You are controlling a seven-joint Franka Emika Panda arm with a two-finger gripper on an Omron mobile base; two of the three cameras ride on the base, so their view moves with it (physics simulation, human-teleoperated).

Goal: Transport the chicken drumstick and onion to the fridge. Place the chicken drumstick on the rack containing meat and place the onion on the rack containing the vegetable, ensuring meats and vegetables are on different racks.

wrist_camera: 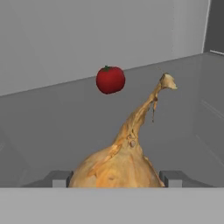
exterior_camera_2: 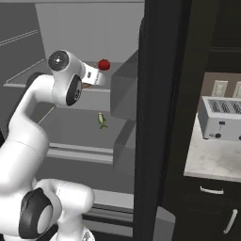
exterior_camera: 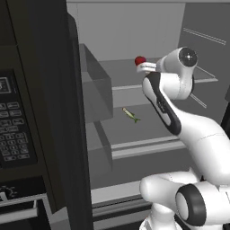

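Pinching the onion (wrist_camera: 116, 168), the gripper (wrist_camera: 114, 180) nears the tomato (wrist_camera: 110, 79); releasing carelessly could roll it off the shelf (wrist_camera: 52, 127).

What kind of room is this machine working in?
Most likely a kitchen: an open fridge with grey shelves holding a tomato, a toaster on the counter, and an oven keypad alongside.

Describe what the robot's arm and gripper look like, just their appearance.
The white glossy robot arm has rounded segments, dark grey joint bands and a dark round end cap with a pale centre. The two-finger gripper shows small grey blocky fingertips. No cables are visible.
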